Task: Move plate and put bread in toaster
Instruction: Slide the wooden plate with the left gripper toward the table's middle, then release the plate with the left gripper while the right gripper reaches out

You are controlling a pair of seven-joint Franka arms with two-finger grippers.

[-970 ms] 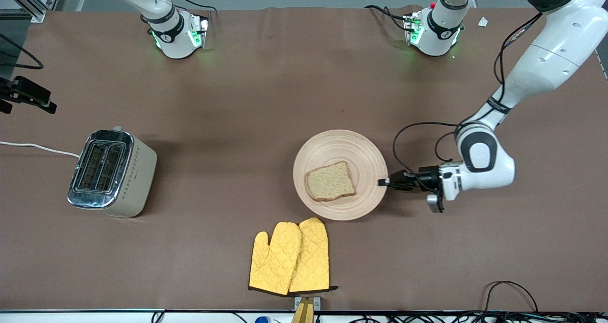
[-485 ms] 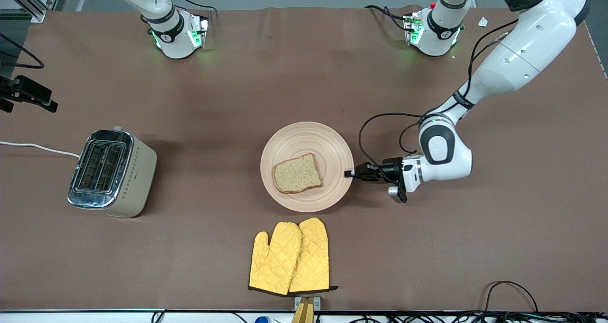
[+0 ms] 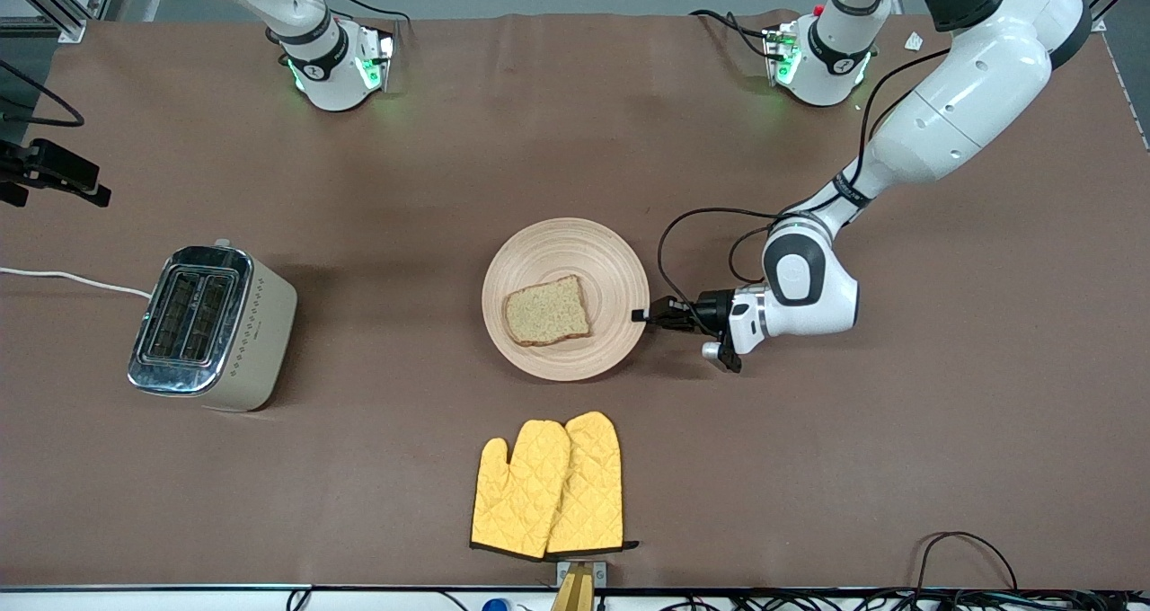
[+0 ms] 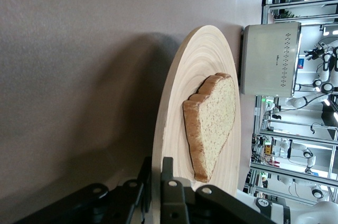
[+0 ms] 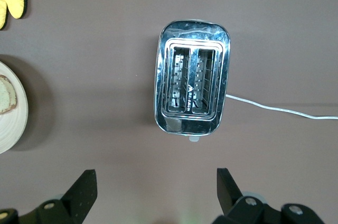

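Bread (image 3: 547,311) on plate (image 3: 611,261) (toaster (image 3: 212,328) toward right arm's end).

one plate (image 3: 565,243), one bread (image 3: 546,311), one toaster (image 3: 212,328), two mitts (image 3: 548,487)

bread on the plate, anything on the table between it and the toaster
Nothing visible. Bare table lies between the plate carrying the bread and the toaster; the yellow oven mitts sit nearer the front camera, off that line.

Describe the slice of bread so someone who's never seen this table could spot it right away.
Start at the brown table and find the round pale wooden plate near its middle, farther from the front camera than the yellow oven mitts. The left gripper is shut on that plate's rim. The bread lies flat on the plate: one squarish brown slice with a darker crust, the only food in sight.
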